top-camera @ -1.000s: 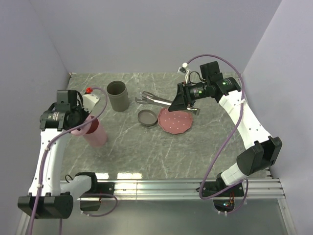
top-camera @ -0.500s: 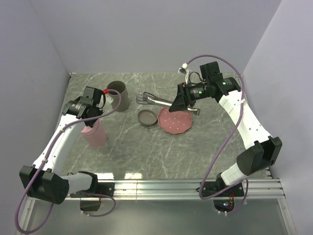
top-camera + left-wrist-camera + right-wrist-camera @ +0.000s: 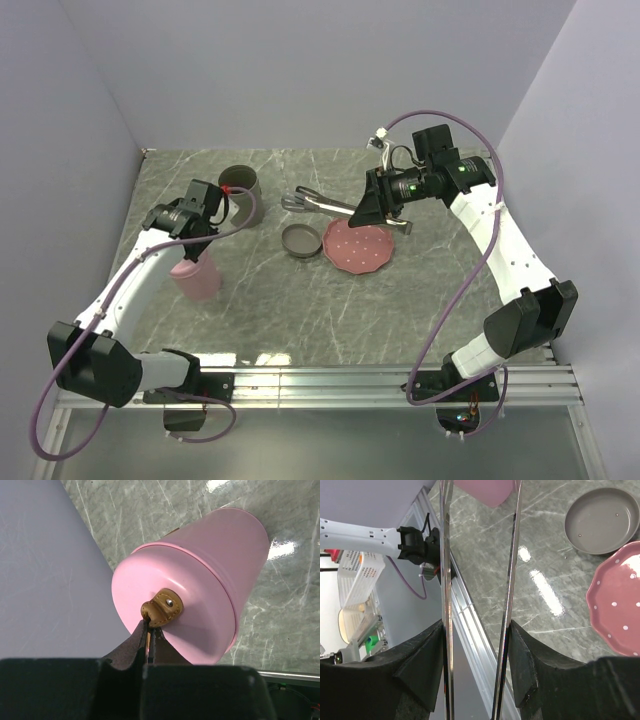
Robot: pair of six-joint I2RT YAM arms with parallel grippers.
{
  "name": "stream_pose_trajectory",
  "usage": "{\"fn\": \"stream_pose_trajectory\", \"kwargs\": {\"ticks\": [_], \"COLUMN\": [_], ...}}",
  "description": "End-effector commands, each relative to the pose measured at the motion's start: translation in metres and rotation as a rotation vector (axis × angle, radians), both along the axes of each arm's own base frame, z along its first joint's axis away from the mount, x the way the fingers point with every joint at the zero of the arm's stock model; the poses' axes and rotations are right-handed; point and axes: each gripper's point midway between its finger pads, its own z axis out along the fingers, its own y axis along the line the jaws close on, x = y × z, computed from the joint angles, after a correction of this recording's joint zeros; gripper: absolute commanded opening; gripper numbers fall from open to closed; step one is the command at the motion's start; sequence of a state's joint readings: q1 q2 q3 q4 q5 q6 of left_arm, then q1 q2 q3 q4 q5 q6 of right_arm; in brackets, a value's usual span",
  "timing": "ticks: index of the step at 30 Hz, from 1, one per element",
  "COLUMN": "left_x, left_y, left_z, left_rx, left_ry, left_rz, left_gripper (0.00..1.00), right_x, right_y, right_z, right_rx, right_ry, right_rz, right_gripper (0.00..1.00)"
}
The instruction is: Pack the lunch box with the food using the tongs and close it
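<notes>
Since the plate looks bare and the lunch box lidded, little seems left; the left gripper pinches its tab, and the right gripper clasps the tongs.

Bright, even overhead light leaves white glare patches on the glossy counter, a soft sheen on the pink lunch box and glints along the tongs, with faint shadows and blurred dark foregrounds in both wrist views.

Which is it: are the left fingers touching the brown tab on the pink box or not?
Touching. The left wrist view shows the left fingers pinched on the brown tab atop the pink box.
</notes>
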State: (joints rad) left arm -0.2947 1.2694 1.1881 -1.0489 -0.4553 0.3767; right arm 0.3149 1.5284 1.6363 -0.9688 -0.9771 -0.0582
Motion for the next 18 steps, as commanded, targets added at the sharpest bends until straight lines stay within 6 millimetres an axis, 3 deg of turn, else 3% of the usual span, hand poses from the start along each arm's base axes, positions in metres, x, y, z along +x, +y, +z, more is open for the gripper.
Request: {"fn": "stream_pose_trajectory", "kwargs": {"ticks": [1,6,11,14,18], "left_x": [-0.003,-0.005,-0.01,-0.012,-0.014], "left_y": [-0.001,-0.004,-0.01,-0.011,-0.02], "left_z": [-0.007,-0.014,-0.027,-0.035,-0.036], "left_rx": [-0.007,-0.013,-0.019,-0.024,-0.071], "left_ry": [0.007,0.025,0.062,0.079,0.101], "left_rz": [0.021,0.021,0.003,-0.001,-0.013], "left_gripper": [0.0,0.02,0.1,0.17,0.35], "right_x": [-0.002,-0.003,-0.002,-0.004,-0.002], "right_y": [-0.002,-0.002,-0.002,-0.003,-0.005], "right_z": [0.024,0.024,0.021,0.016,0.01], "right_rx": [0.036,0.04,0.036,0.03,0.01], "right_ry": [-0.067,-0.059,-0.052,-0.044,-0.051], "right_rz": [0.013,0.018,0.016,0.019,0.014], "right_gripper": [0.56,0.56,0.56,0.56,0.56]}}
